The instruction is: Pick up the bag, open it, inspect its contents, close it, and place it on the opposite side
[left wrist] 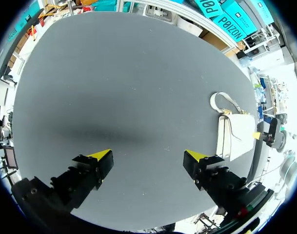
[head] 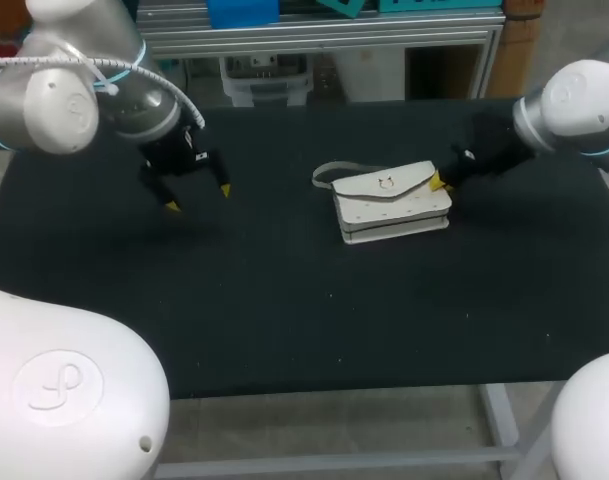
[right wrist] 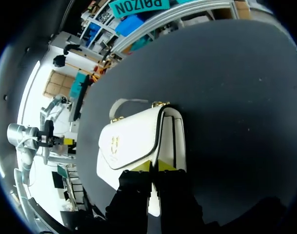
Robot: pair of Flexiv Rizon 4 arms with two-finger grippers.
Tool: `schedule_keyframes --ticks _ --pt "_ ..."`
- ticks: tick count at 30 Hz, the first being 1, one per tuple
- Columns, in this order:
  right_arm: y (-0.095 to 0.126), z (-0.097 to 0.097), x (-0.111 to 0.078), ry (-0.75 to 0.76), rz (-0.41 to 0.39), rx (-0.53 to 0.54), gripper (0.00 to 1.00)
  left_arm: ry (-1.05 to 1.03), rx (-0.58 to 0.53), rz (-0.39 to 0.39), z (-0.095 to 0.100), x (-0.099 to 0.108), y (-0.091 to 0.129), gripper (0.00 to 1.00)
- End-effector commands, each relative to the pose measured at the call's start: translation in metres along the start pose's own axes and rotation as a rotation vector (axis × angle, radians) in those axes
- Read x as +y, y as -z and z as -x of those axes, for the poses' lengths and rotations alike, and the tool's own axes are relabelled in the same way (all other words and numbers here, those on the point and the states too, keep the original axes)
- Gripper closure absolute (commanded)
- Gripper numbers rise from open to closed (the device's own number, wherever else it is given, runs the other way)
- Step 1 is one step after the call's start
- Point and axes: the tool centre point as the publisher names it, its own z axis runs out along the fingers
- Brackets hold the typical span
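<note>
The right gripper is at the right end of the white bag, its fingers nearly together, clamped on a thin edge of the bag; the left gripper hangs well to the left of the bag, fingers wide apart, holding nothing; the bag lies on the black table.

Smooth white bag on a dull black table
The bag looks like smooth white leather with a soft shine; its little clasp looks like shiny gold metal. The table top is dark, matt and a bit like cloth. The left gripper has black fingers with yellow tips like hard plastic.
</note>
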Motion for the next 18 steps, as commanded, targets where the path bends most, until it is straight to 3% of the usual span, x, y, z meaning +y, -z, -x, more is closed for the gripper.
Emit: schedule_keyframes --ticks 1,3,18 --pt "0.028 0.028 0.013 -0.008 0.01 0.028 1.0 0.008 -0.028 -0.005 0.006 -0.003 0.012 0.0" --pt "0.035 0.043 0.019 -0.03 0.027 -0.008 1.0 0.008 -0.034 -0.004 0.008 -0.004 0.013 0.0" --pt "0.07 0.141 0.07 -0.079 0.036 0.054 1.0 -0.034 -0.134 -0.009 0.02 -0.014 0.018 0.0"
